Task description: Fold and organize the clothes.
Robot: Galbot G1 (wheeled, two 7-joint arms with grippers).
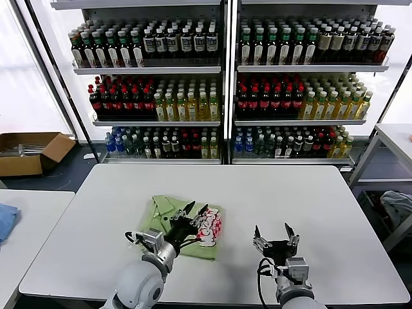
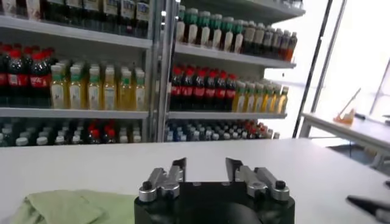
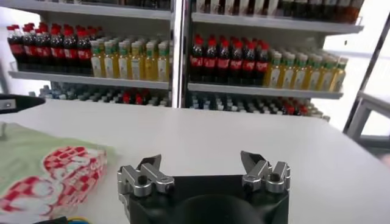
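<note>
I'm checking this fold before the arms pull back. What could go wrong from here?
1. The left gripper hangs partly open well above the folded polo shirt; a fingertip could catch the soft fabric if it dips on the way off and drag the fold open.
2. The shirt lies near the middle of the table, so a tug toward the robot might slide it out of place.
The right gripper, open over bare table, looks harmless.

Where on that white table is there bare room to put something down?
The table is bare along its far edge toward the drink shelves, and across its right side beyond the right gripper. It is crowded left of the middle, where the folded green shirt lies under the left gripper.
</note>
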